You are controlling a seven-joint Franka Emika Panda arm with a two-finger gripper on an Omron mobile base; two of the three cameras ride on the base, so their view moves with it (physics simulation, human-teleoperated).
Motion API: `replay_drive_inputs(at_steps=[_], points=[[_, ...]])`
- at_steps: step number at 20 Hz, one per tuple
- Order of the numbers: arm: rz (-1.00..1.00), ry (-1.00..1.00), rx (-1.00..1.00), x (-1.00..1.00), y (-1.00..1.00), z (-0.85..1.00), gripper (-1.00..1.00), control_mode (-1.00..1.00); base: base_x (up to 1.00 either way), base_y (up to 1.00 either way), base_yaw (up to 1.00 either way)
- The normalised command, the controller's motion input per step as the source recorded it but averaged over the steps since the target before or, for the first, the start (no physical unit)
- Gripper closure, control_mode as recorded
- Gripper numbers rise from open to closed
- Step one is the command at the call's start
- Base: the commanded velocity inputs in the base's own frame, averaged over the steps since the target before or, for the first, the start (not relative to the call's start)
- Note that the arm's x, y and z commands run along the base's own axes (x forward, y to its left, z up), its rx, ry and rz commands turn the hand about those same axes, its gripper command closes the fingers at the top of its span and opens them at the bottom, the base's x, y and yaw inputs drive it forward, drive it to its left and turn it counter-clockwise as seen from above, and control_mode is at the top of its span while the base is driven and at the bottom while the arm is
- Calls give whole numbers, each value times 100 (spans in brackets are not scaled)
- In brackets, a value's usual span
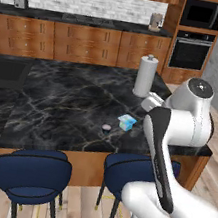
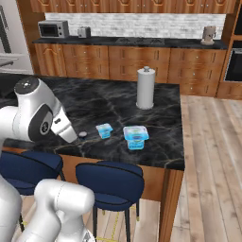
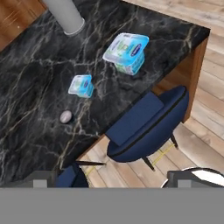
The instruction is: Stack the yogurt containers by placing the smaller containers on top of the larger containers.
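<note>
The gripper (image 3: 112,177) hangs with jaws spread wide and nothing between them, well above the black marble counter (image 2: 108,106). Below and ahead lie three yogurt containers: one large teal pack (image 3: 126,51), one small light-blue pack (image 3: 81,85) and one tiny round cup (image 3: 66,116) (all apart, unstacked).

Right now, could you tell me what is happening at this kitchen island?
The robot arm is raised above the near edge of the black marble counter, its hand open and holding nothing. Three yogurt containers sit apart on the counter, none stacked: the large teal pack, the small light-blue pack and the tiny round cup. A paper-towel roll stands further back.
</note>
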Motion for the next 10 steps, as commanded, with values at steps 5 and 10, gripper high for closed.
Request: replay_drive_inputs(at_steps=[5, 10], points=[[-9, 0, 3, 9, 0, -23, -100, -100, 0, 0, 0], [0, 0, 6, 24, 0, -28, -100, -100, 0, 0, 0]])
